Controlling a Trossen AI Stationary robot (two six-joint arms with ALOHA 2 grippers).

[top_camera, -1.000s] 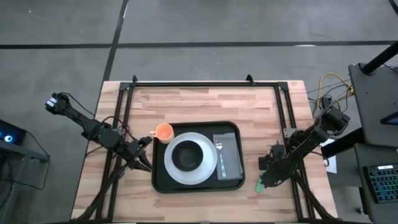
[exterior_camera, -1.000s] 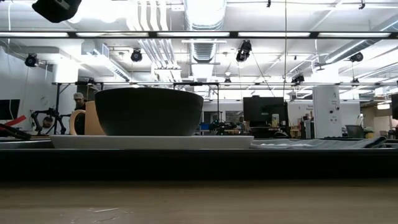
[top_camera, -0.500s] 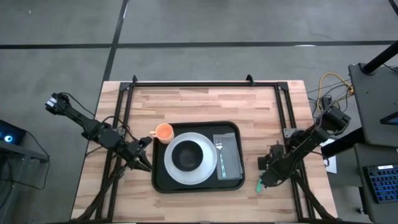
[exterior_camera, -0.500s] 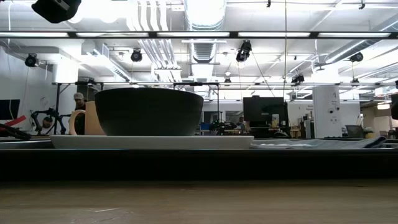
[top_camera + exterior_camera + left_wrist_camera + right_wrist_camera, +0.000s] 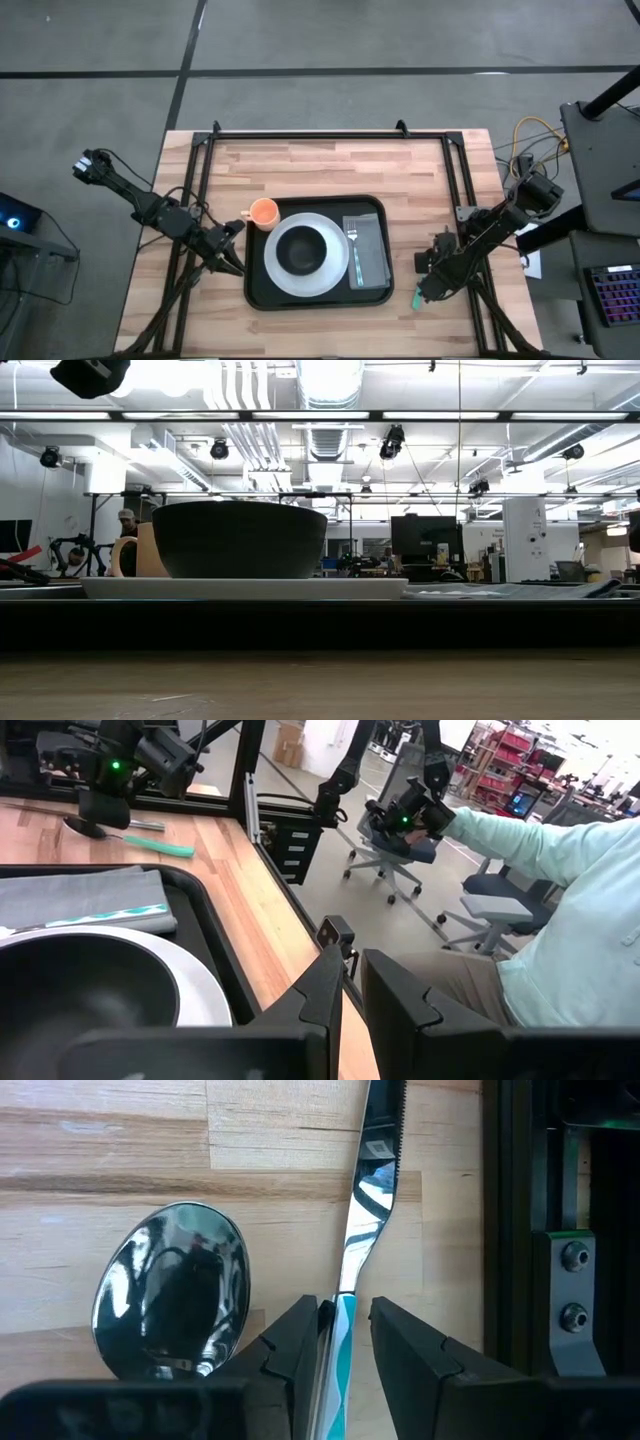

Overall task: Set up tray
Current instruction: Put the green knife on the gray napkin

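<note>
The black tray [image 5: 256,296] lies mid-table. It holds a white plate [image 5: 285,281] with a black bowl [image 5: 300,252] on it. An orange cup [image 5: 263,211] stands in its far left corner, and a grey napkin [image 5: 373,256] with a fork [image 5: 353,250] on it lies at its right side. To the right of the tray, a teal-handled knife [image 5: 365,1190] and a spoon [image 5: 170,1295] lie side by side on the wood. My right gripper [image 5: 424,290] is down over them, closing on the knife's handle. My left gripper [image 5: 232,266] waits, shut, beside the tray's left edge. My right gripper [image 5: 345,1355] has the knife's teal handle [image 5: 343,1315] between its two fingers, close to where the handle meets the blade. The fingers come from above, pointing down, and stand across the knife. The knife lies flat on the table, with the spoon's bowl next to one finger [image 5: 290,1350].
Black frame rails [image 5: 200,190] run along the table's left, far and right sides, and one rail [image 5: 520,1230] is close beside the knife. In the left wrist view a person in a light teal sleeve [image 5: 560,870] sits beyond the table. Bare wood lies on the far side of the tray.
</note>
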